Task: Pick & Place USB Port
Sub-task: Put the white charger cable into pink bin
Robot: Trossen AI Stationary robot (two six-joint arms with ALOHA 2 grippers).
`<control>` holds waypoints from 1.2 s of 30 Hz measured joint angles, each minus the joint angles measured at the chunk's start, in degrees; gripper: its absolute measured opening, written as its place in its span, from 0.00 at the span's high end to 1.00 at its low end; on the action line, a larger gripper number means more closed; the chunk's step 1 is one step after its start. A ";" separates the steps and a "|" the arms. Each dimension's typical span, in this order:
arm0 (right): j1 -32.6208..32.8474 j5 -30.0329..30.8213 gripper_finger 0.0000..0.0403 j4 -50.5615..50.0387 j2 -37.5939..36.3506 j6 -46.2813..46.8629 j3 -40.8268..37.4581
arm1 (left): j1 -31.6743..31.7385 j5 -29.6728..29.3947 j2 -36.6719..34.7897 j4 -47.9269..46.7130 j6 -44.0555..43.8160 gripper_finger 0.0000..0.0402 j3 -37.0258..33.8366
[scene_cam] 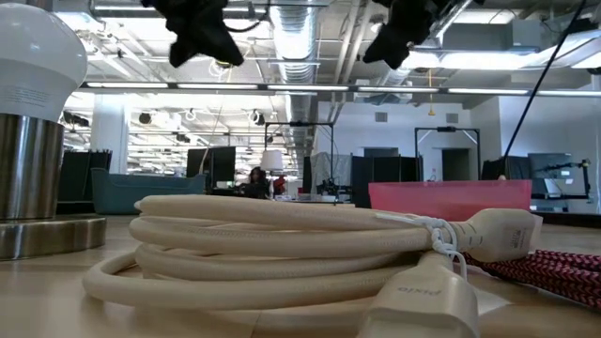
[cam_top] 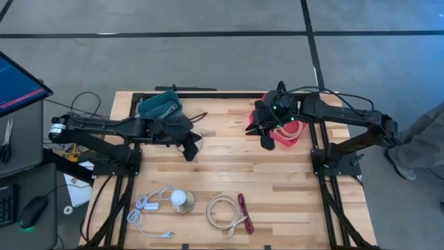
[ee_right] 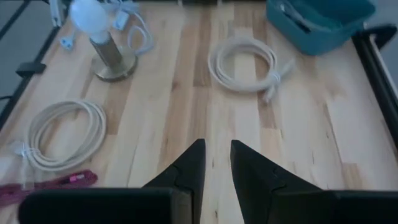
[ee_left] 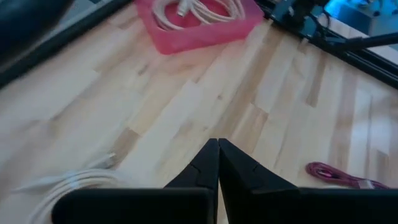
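Observation:
My left gripper (cam_top: 191, 149) (ee_left: 217, 163) hangs shut and empty above the table's middle left. My right gripper (cam_top: 266, 142) (ee_right: 214, 163) hangs above the middle right, its fingers a narrow gap apart with nothing between them. A pink tray (cam_top: 295, 135) (ee_left: 186, 38) at the far right holds a white cable (ee_left: 199, 9). A cream cable coil (ee_right: 245, 62) lies on the wood by the teal bin (cam_top: 159, 104) (ee_right: 323, 22). Near the front edge lie a second cream coil (cam_top: 223, 212) (scene_cam: 282, 249) with plugs and a red braided cable (cam_top: 244, 212) (ee_right: 50, 185).
A small lamp with a white globe (cam_top: 182, 201) (ee_right: 102, 37) stands on a metal base near the front left, its white cord (cam_top: 149, 208) beside it. Black frame rails (cam_top: 208, 94) run along the table's edges. Bare wood lies between the two grippers.

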 joint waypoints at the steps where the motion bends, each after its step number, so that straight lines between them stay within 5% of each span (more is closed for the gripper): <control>1: 0.41 -0.02 0.83 0.82 0.00 0.01 0.00 | 0.00 -0.92 -1.09 -1.15 0.02 0.98 0.00; 16: 3.88 -1.02 0.83 7.50 8.58 0.62 0.03 | 0.04 -5.24 -14.62 -3.69 0.14 0.98 0.04; 22: 6.42 -0.49 0.83 8.63 18.19 0.60 6.40 | 0.04 -5.24 -15.66 -4.52 1.27 0.99 0.00; 26: 7.58 5.61 0.82 8.04 23.50 -1.77 12.40 | 0.04 -5.24 -16.12 -5.40 1.27 0.98 0.00; 36: 11.35 7.77 0.57 2.96 34.40 -14.94 25.09 | 0.04 -7.10 -18.54 -10.27 1.25 0.98 0.00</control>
